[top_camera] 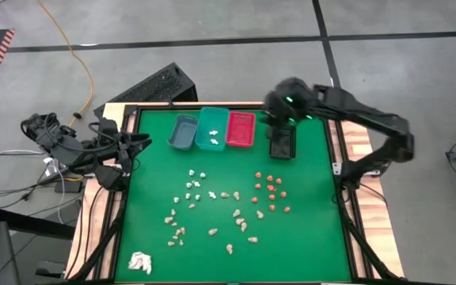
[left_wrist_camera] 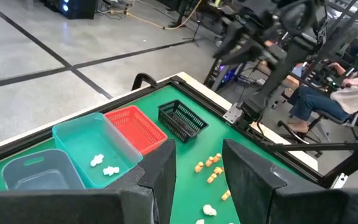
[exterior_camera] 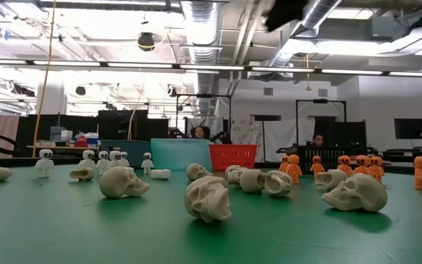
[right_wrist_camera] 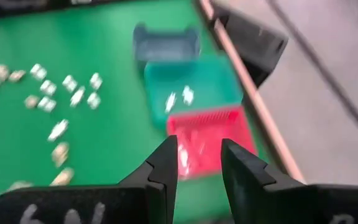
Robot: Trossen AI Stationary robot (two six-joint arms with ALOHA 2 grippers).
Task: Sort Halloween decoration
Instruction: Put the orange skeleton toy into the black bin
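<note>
The Halloween decoration lies loose on the green mat (top_camera: 315, 229): white pieces (top_camera: 195, 186), orange pieces (top_camera: 271, 190) and tan skulls (top_camera: 212, 222). In the low view the skulls (exterior_camera: 207, 196) rest on the mat, with white figures (exterior_camera: 45, 160) and orange figures (exterior_camera: 293, 167) standing behind them. Two white pieces (top_camera: 210, 136) lie in the teal bin (top_camera: 212, 119). My right gripper (right_wrist_camera: 199, 163) is open and empty, high above the red bin (right_wrist_camera: 210, 134). My left gripper (left_wrist_camera: 197, 186) is open and empty at the table's left edge.
Grey bin (top_camera: 183, 131), teal bin, red bin (top_camera: 241, 129) and black bin (top_camera: 282, 145) stand in a row at the far edge. A white papery wad (top_camera: 140, 262) lies at the near left corner. People sit beyond the table (left_wrist_camera: 353, 93).
</note>
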